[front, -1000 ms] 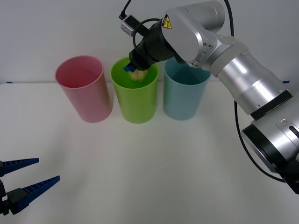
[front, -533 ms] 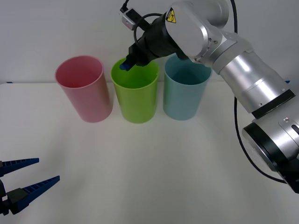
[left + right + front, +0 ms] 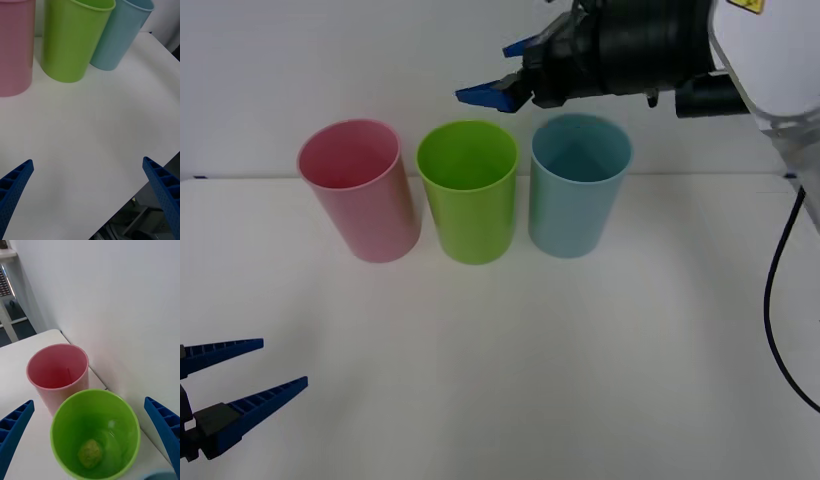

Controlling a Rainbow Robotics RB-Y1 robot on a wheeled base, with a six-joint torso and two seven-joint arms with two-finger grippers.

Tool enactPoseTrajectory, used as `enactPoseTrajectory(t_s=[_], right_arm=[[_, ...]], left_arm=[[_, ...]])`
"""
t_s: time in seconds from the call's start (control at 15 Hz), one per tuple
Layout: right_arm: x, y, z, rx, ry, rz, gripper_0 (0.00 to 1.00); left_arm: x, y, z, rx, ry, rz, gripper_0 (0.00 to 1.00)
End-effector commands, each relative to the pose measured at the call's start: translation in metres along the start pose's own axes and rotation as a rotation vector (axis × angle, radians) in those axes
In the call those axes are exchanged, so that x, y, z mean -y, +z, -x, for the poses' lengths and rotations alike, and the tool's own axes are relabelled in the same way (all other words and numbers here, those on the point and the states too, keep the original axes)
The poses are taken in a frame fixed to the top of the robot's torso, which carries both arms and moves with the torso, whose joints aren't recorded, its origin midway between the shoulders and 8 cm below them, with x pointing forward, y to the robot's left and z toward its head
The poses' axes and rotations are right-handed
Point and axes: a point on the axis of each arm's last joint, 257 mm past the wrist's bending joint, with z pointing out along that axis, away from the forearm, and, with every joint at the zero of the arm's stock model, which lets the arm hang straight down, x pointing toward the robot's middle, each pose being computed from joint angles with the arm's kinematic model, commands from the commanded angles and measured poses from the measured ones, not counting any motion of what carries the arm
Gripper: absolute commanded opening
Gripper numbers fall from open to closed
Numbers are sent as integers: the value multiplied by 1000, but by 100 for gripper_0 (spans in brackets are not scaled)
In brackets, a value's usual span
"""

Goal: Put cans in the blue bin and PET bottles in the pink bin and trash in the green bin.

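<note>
Hovering at upper centre of your front view, right gripper (image 3: 498, 72) is spread, holding nothing; trash (image 3: 90, 453) lies at the bottom of green bin (image 3: 468, 190), between pink bin (image 3: 360, 188) and blue bin (image 3: 578, 185); left gripper (image 3: 242, 380) spread, lower left

Trash (image 3: 90, 453) at the green bin's (image 3: 60, 442) bottom, pink bin (image 3: 80, 382) beside.
</note>
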Motion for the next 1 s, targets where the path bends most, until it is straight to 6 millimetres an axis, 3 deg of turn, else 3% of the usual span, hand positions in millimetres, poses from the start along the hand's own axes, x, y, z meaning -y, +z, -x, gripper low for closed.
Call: enactPoseTrajectory(t_s=[0.07, 0.4, 0.67, 1.0], right_arm=[[-25, -43, -24, 82, 1, 12, 100], [-56, -99, -98, 119, -17, -9, 100], [-75, -144, -167, 19, -62, -24, 100], [-101, -181, -234, -120, -34, -40, 100]], left_arm=[[0, 0, 0, 0, 0, 0, 100], [0, 0, 0, 0, 0, 0, 100], [0, 0, 0, 0, 0, 0, 100], [0, 0, 0, 0, 0, 0, 100]])
